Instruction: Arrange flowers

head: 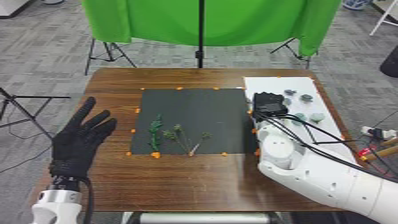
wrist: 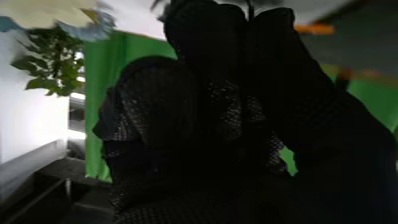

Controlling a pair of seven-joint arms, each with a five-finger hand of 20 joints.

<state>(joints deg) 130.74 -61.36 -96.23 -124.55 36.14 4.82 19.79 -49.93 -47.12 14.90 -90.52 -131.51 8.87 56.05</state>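
My left hand point(head: 80, 142) is open over the table's left side, fingers spread. My right hand point(head: 269, 105) is above the seam between the dark mat point(head: 200, 107) and the white sheet point(head: 275, 84); whether it holds something cannot be told. In the right wrist view, the right hand point(wrist: 213, 115) has a cream flower point(wrist: 44, 11), bluish petals point(wrist: 89, 29) and green leaves point(wrist: 53, 62) farther off beside it. A leafy green stem point(head: 155, 132) lies on the mat, beside branching sprigs point(head: 182, 137). On the white sheet are grey-blue flowers point(head: 306, 98) and pale green ones point(head: 316, 117).
Orange markers point(head: 155, 155) line the mat's edges on the brown wooden table point(head: 195, 182). My right forearm point(head: 311, 170) covers the lower part of the sheet. Behind the table hangs a green cloth point(head: 258, 22) on a black stand point(head: 200, 52).
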